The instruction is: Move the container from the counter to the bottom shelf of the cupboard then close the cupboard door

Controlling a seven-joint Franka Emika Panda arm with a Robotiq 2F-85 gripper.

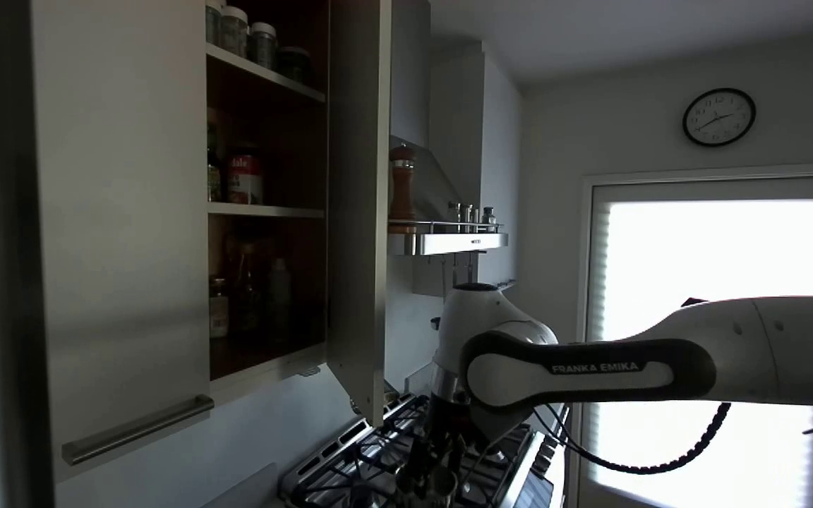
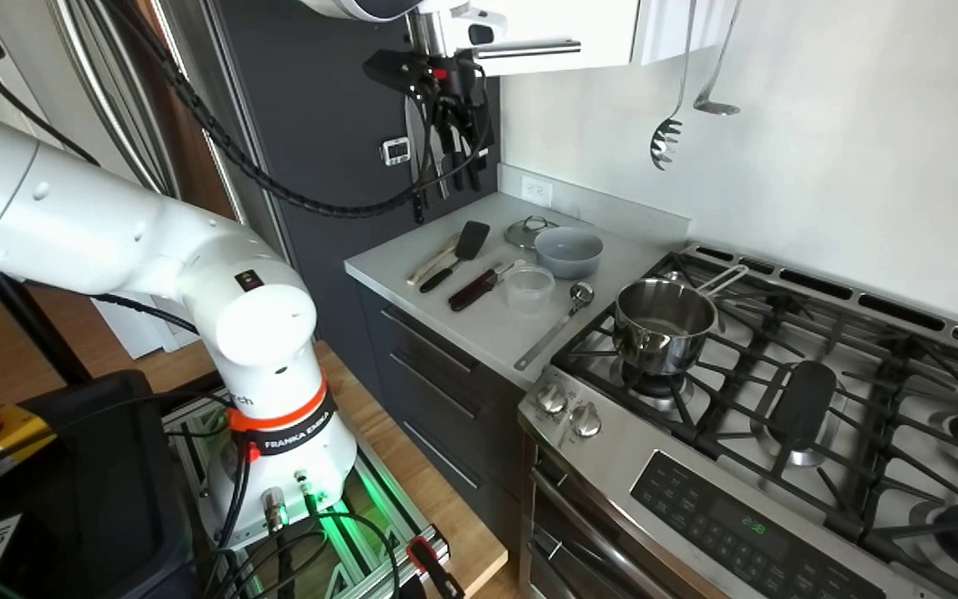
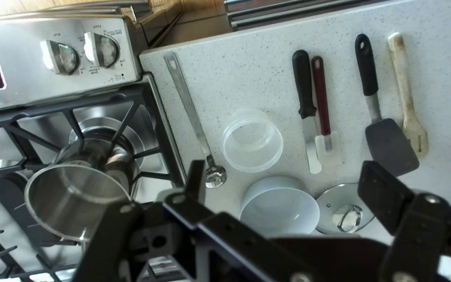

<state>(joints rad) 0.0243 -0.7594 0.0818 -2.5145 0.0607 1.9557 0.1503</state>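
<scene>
1. Tally on the counter (image 3: 245, 76): one container (image 3: 253, 145), one grey bowl (image 3: 280, 211), one glass lid (image 3: 335, 211), five utensils lying flat: steel ladle (image 3: 189, 105), black-handled spreader (image 3: 306, 107), red-handled spatula (image 3: 322, 102), black turner (image 3: 390, 141), wooden spoon (image 3: 406, 98).
2. One steel saucepan (image 2: 664, 329) on the hob (image 2: 803, 408); at least two steel utensils (image 2: 667, 137) hang behind it.
3. The container: round, clear, colourless, upright, mouth up. It sits on the counter between ladle and spreader, just beside the bowl.
4. The tool (image 3: 284, 172): released, fingers (image 3: 384, 194) spread wide, held above the counter.
5. Cupboard (image 1: 300, 155): the cupboard door (image 1: 357, 233) stands open, the neighbouring panel (image 1: 124, 212) closed. At least three bottles (image 1: 278, 296) on the bottom shelf (image 1: 258, 358); too dim inside for me to count surely.
6. Counter surface pale, finely speckled, running up to the hob's edge.
7. Room dim; daylight glares through one bright door (image 1: 717, 261); one round clock (image 1: 719, 117) hangs on the wall (image 1: 555, 141) above it.
</scene>
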